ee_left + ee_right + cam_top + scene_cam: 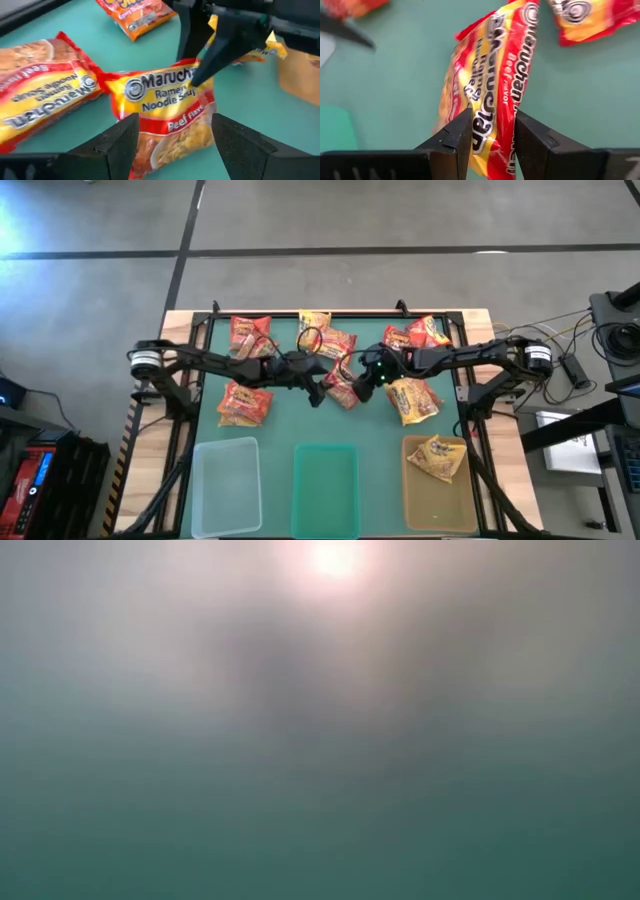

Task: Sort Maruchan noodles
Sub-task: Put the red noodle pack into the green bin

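Right gripper (492, 131) has its fingers pinched on the beef-flavor packet (490, 90), the wrapper squeezed narrow and crinkled between them, right at the middle of the green mat (280, 430). Left gripper (175, 137) sits just beside that same packet, on the side facing its own arm, fingers spread wide with nothing between them; through its camera the packet (167, 107) lies just beyond the fingertips, the right arm's dark finger pressed on its label.

Nearest the table's front edge, three bins in a row: the clear bin (225, 485), the green bin (325, 485) directly in front of the held packet, and the tan bin (437, 490), one yellow packet (438, 457) lying in it.

Farther back, more noodle packets (250, 335) lie scattered round the held one on both sides.

The low view is only haze.
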Motion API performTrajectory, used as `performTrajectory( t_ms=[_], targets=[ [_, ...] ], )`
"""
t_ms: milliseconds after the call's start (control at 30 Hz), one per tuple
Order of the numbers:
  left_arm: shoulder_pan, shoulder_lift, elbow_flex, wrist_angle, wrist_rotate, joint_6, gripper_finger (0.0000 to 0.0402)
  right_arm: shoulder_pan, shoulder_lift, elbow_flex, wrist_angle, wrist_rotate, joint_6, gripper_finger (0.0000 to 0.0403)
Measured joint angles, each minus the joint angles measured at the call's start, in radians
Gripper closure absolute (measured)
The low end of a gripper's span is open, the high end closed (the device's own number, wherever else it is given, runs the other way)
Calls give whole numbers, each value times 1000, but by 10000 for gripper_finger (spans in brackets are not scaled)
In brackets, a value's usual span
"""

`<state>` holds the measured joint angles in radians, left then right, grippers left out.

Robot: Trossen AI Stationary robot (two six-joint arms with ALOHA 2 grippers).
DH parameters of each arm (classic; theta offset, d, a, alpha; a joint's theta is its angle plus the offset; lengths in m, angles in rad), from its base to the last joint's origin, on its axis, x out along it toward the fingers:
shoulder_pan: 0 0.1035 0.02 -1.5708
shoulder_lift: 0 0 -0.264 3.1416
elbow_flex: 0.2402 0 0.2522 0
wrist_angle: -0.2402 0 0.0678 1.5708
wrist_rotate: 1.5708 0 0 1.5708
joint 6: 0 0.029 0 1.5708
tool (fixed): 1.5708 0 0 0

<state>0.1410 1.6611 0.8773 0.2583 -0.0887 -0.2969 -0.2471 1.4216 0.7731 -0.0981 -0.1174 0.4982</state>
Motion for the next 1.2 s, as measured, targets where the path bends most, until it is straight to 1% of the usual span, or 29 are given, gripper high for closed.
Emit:
performTrajectory(
  t_ms=[133,300,467,533,633,733,900,1200],
  targets=[
    [0,-75,-22,6,0,3,169,32,1,0,5,-20,-40,283],
    [-9,-96,-67,-4,0,-46,169,82,1,0,32,-21,-53,283],
    [-25,-18,-127,18,3,-154,169,103,3,0,79,-14,-54,283],
    [-31,19,-130,90,6,-171,169,103,5,1,98,-14,-54,283],
    [-37,76,-131,160,38,-192,169,103,9,1,113,-14,-46,283],
    [-46,119,-123,166,55,-199,169,103,9,1,114,-14,-41,283],
    [-54,154,-117,187,53,-207,169,105,9,1,132,-14,-37,282],
    [-64,167,-119,178,52,-213,169,105,9,1,137,-14,-13,282]
  ],
)
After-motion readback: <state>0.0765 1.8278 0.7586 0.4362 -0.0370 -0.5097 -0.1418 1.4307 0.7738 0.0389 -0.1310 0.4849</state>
